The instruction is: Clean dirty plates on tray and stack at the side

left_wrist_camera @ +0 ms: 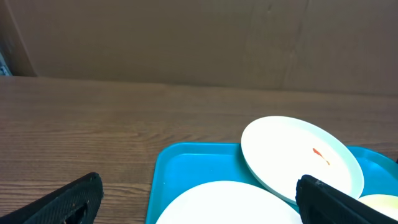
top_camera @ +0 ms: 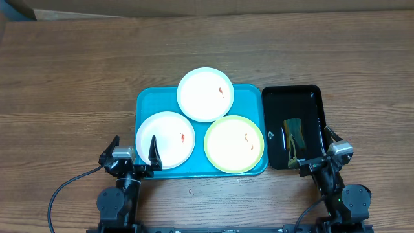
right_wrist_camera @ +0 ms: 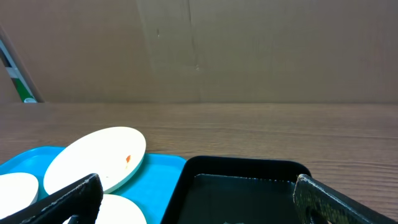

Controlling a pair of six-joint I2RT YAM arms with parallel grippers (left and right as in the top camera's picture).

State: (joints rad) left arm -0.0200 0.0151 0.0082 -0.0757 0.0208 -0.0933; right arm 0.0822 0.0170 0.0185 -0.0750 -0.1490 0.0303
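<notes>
Hovering at the near-left corner of the large turquoise-blue rectangular plastic tray (top_camera: 152, 100), the left gripper (top_camera: 132, 150) has its jaws spread wide and empty. The right gripper (top_camera: 314, 147) is equally wide and empty, over a glossy black rectangular tray (top_camera: 291, 103) touching the blue tray's right side. Nearest on the blue tray lie a round white plate (top_camera: 165, 139) at left and a yellow-green rimmed plate (top_camera: 234, 144) at right. Farther back, a second white plate (top_camera: 206, 94) overhangs the far rim. All three carry orange-red smears.

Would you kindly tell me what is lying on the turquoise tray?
Three orange-smeared plates: the back white plate overhanging the far rim, the front-left white plate, and the green-rimmed plate front right. They cover most of the tray floor.
</notes>
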